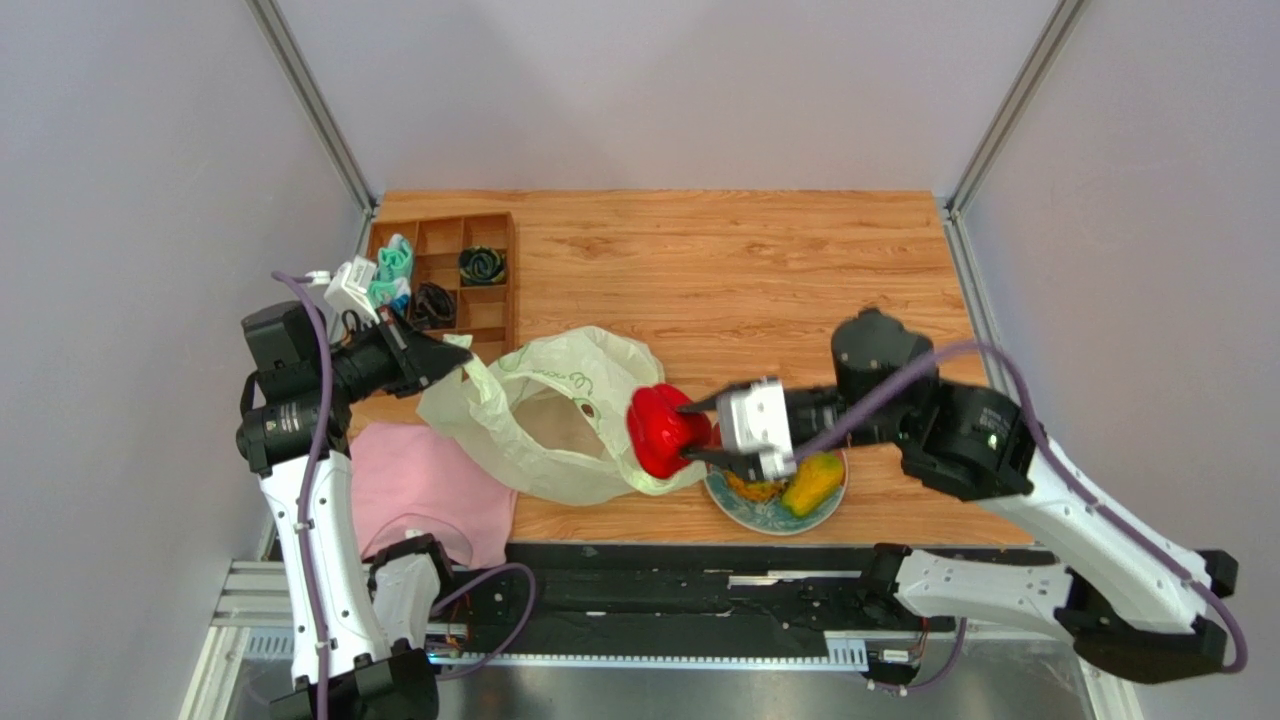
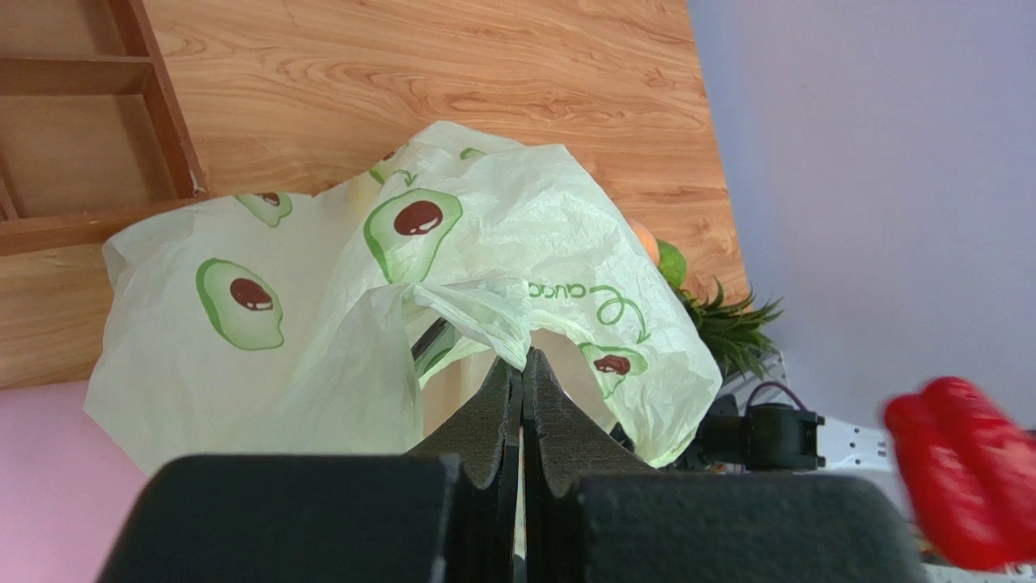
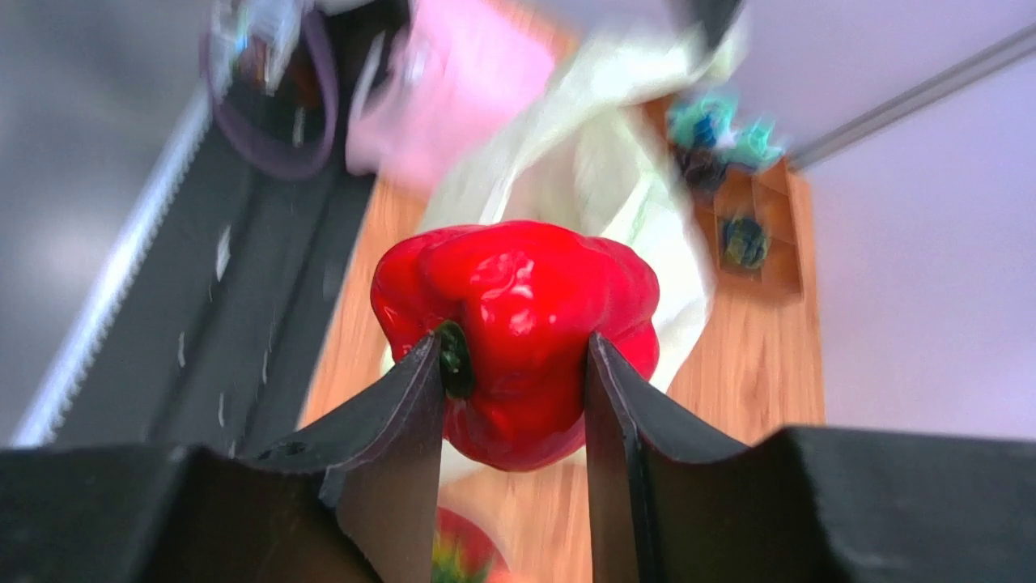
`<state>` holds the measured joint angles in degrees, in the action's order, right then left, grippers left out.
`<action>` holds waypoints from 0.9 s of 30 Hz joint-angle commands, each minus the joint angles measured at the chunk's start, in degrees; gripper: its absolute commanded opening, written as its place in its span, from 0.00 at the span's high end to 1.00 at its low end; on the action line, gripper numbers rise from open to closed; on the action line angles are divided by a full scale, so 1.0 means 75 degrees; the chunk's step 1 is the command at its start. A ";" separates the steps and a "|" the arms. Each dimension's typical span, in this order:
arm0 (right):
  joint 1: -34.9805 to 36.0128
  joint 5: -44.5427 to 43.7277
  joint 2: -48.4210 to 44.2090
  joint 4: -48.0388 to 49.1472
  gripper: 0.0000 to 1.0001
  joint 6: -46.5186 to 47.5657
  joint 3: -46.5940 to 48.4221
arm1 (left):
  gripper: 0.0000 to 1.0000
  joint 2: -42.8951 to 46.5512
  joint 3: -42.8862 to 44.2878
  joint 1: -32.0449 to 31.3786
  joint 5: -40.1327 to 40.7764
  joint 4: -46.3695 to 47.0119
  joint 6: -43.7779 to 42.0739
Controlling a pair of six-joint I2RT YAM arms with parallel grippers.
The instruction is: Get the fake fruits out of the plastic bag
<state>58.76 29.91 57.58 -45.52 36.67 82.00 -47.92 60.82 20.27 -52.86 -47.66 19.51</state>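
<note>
The pale yellow-green avocado-print plastic bag [image 1: 556,413] lies open on the wooden table and fills the left wrist view [image 2: 401,292]. My left gripper [image 1: 451,357] is shut on the bag's edge and holds it up [image 2: 525,355]. My right gripper [image 1: 702,429] is shut on the glossy red pepper [image 1: 661,431], held just outside the bag's mouth, above the table; it shows between my fingers in the right wrist view [image 3: 517,322]. A yellow-orange mango [image 1: 813,483] lies on the patterned plate [image 1: 759,513]. A pineapple crown [image 2: 730,328] and a peach edge [image 2: 646,242] peek from behind the bag.
A wooden compartment box [image 1: 445,285] with small items stands at the back left. A pink cloth [image 1: 428,488] lies under the bag's left side at the near edge. The plate sits at the table's front edge under my right gripper.
</note>
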 commanded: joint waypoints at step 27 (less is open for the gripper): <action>-0.0182 -0.1820 -0.3447 -0.1713 1.00 0.7533 -0.6702 | 1.00 0.0717 -0.0163 0.0027 -0.0053 -0.0067 0.0094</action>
<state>58.28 19.31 30.96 -61.76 90.02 32.80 -43.40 60.34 20.27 -52.84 -48.42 20.69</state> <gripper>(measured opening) 0.411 0.006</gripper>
